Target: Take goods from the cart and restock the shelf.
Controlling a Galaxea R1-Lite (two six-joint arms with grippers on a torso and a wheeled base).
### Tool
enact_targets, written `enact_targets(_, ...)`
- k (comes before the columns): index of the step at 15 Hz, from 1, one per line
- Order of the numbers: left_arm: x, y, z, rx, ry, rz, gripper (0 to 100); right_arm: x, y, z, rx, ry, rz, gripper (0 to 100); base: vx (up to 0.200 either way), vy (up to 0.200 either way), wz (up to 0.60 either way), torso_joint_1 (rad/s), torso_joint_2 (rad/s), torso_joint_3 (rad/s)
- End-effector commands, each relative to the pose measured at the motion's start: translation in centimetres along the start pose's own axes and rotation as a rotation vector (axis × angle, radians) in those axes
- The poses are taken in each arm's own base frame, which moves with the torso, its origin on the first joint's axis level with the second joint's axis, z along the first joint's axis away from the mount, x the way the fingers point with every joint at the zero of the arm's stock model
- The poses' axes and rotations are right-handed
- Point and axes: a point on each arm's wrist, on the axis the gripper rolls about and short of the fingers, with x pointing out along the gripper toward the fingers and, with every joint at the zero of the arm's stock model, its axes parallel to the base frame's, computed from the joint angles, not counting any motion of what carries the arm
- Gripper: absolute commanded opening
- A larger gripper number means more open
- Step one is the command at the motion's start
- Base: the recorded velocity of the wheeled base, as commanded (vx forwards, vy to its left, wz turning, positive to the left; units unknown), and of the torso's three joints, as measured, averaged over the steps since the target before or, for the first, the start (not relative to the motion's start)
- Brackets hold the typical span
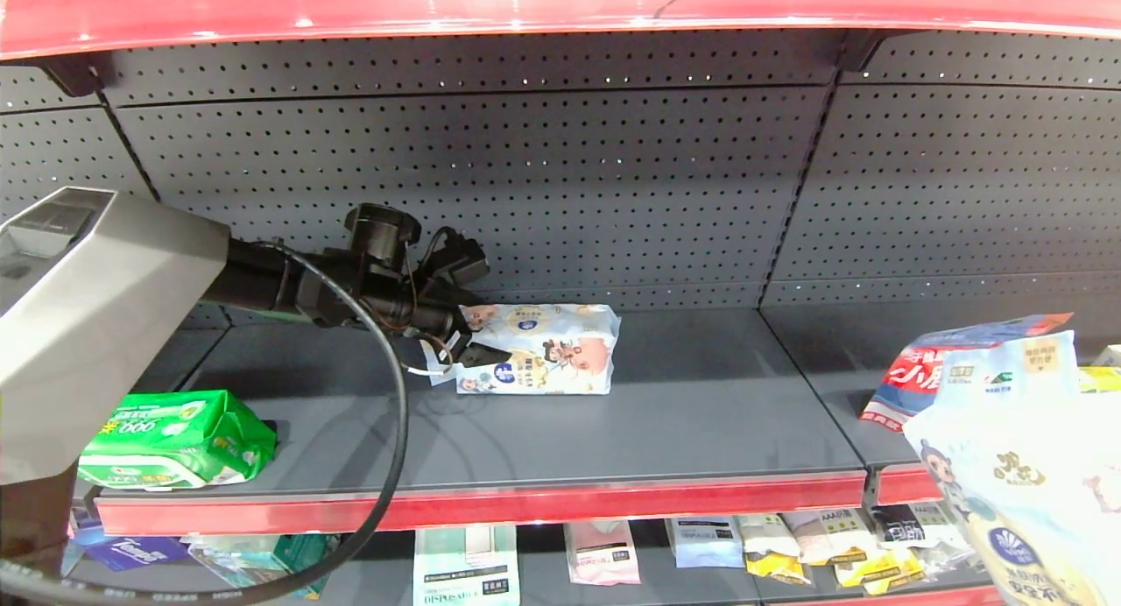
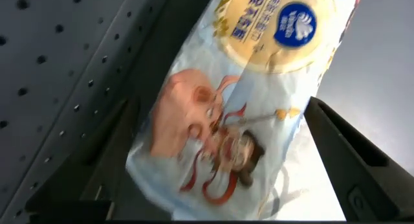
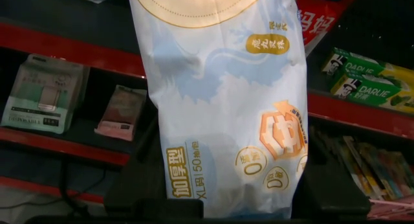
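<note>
The left jaws are open around the left end of a white cartoon-printed pack (image 1: 539,348). The pack lies flat on the grey shelf (image 1: 701,405), toward its far side near the perforated back panel (image 1: 569,177). A green pack (image 1: 175,440) lies at the shelf's near left edge, well apart from it. The right jaws grasp a large pale blue pack (image 1: 1025,466) at the near right, in front of the shelf. Beyond it a red-and-white bag (image 1: 928,369) lies on the neighbouring shelf section (image 1: 832,352). Small packets (image 1: 604,549) sit on the lower shelf (image 1: 541,562).
</note>
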Motion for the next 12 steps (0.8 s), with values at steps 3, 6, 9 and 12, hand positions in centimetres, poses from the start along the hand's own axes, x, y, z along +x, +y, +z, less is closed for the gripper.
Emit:
enact_targets(3,0.8,0.1,-0.3,-0.001,0.003,-0.007,100,0.1,0.0,0.0,0.001,0.01,0.002,0,0.0,0.0,0.0,0.0,0.0,0.0)
enact_targets(6,0.9,0.0,-0.3,0.007,0.005,-0.01,0,0.2,0.0,0.1,0.002,0.019,0.005,0,0.0,0.0,0.0,0.0,0.0,0.0)
enact_targets(9,0.5,-0.4,-0.6,0.005,0.039,-0.042,0,0.2,0.0,0.0,0.001,0.018,0.003,0,0.0,0.0,0.0,0.0,0.0,0.0)
enact_targets(12,-1.7,-1.2,0.2,0.017,0.043,-0.1,0,0.1,0.0,0.0,0.001,0.016,0.002,0,0.0,0.0,0.0,0.0,0.0,0.0)
